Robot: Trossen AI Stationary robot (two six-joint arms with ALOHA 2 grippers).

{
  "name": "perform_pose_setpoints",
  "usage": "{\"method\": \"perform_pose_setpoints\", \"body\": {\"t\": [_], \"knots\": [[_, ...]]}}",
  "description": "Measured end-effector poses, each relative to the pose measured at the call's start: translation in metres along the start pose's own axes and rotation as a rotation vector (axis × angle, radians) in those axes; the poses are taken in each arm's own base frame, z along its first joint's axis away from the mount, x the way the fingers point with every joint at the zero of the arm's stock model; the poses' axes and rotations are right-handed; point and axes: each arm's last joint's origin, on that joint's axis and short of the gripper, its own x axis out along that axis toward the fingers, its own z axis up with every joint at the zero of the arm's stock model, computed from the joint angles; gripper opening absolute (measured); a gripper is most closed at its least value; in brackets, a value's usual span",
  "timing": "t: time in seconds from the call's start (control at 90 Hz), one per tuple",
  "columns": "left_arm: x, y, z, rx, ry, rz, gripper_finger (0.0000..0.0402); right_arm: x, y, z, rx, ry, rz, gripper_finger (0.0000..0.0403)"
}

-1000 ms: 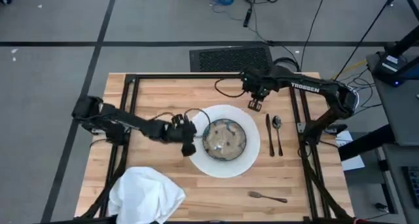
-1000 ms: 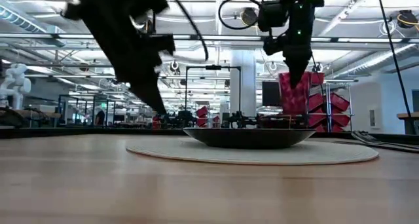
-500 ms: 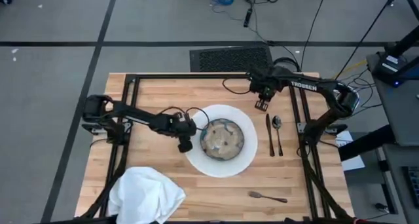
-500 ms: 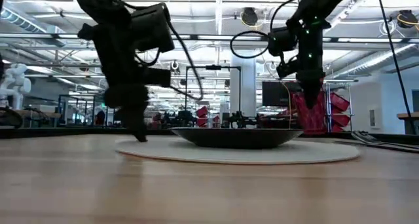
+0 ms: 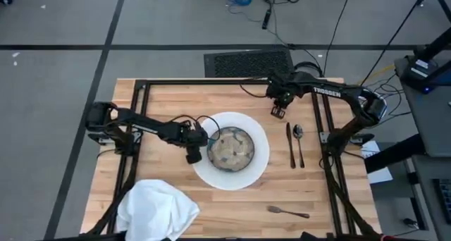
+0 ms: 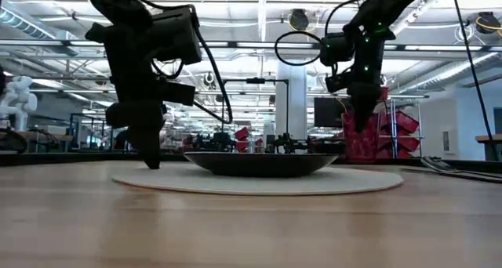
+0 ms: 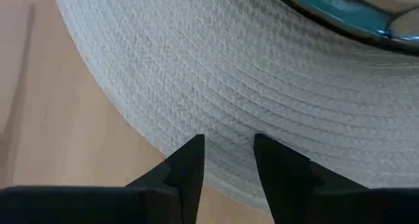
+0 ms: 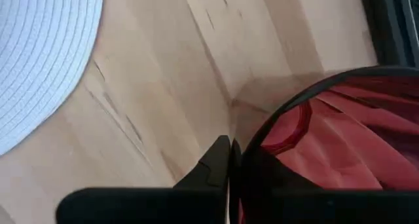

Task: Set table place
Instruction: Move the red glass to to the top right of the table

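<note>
Behind the right gripper, jaws clamped on its rim, the red cup runs out of frame.

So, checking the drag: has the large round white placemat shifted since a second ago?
Yes. The large round white placemat slid left, away from the metal knife, pulled by the left gripper.

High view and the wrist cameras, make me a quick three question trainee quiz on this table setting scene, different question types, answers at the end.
1. True or false: the bowl sits on the placemat.
2. What does the right gripper hold? A red cup, B fork, C napkin.
3. Fill in: the left gripper is at the placemat's ____.

Key: 1 true; 2 A; 3 rim.
</note>
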Motion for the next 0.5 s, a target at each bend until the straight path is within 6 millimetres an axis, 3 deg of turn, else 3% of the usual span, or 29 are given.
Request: {"method": "perform_pose_setpoints", "body": {"t": [0.5], "knots": [[-0.002,-0.011,0.004,0.068,-0.051,-0.096,0.0122,0.000,0.002,-0.003,0.016,0.029,0.057,0.0003]]}}
